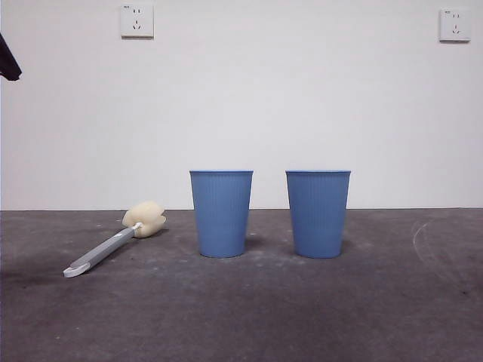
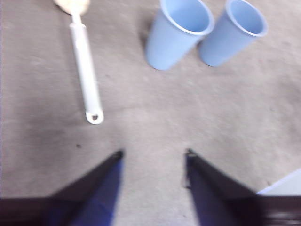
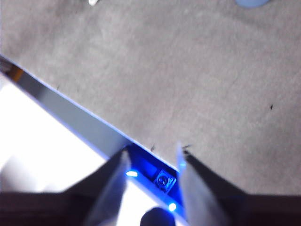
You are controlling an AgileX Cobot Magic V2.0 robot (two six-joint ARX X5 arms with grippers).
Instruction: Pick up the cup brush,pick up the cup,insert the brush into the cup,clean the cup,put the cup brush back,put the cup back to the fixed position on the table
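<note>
The cup brush [image 1: 113, 245] lies flat on the table [image 1: 302, 317] at the left, its cream sponge head [image 1: 145, 219] toward the back. Two identical blue cups stand upright side by side, the left cup [image 1: 221, 213] at the centre and the right cup [image 1: 318, 213] beside it. In the left wrist view, my left gripper [image 2: 153, 154] is open and empty, held above the table short of the brush [image 2: 84, 70] and both cups [image 2: 176, 33] [image 2: 233, 33]. My right gripper [image 3: 153, 153] is open and empty over the table's edge.
A black arm tip [image 1: 9, 60] shows at the top left corner of the front view. The table's metal edge strip [image 3: 70, 113] runs under my right gripper, with a bright white area beyond it. A white wall with two sockets stands behind.
</note>
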